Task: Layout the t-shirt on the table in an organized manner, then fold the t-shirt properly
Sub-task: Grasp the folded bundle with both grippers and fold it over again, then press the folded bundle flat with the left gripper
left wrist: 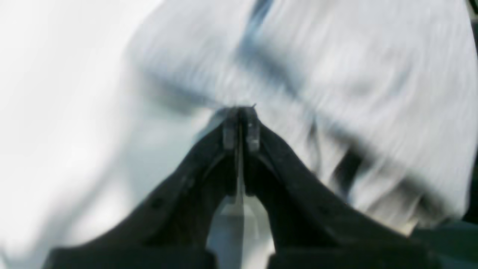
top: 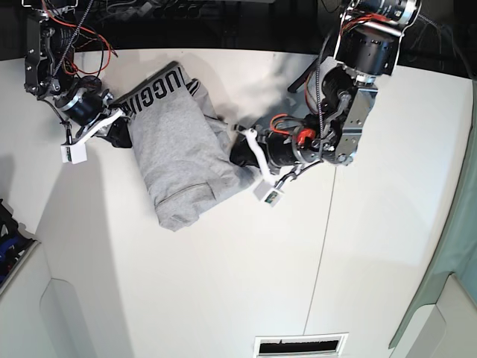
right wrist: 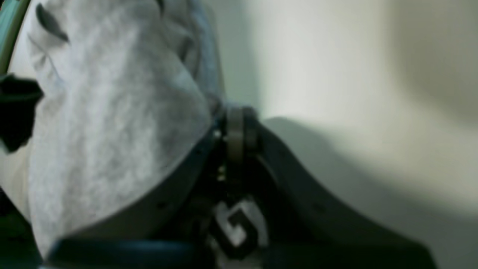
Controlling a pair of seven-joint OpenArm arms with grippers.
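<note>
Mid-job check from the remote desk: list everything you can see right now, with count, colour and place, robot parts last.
t-shirt: one, light heather-grey with black lettering, held partly raised off the table between both arms, toward the far left of the base view.
table: one, white with a thin dark seam, under everything.
vent slot: one, dark in a white frame, near table edge.
left gripper: one, black, shut on the t-shirt's edge, base view's right.
right gripper: one, black, shut on the t-shirt, base view's left.
</note>
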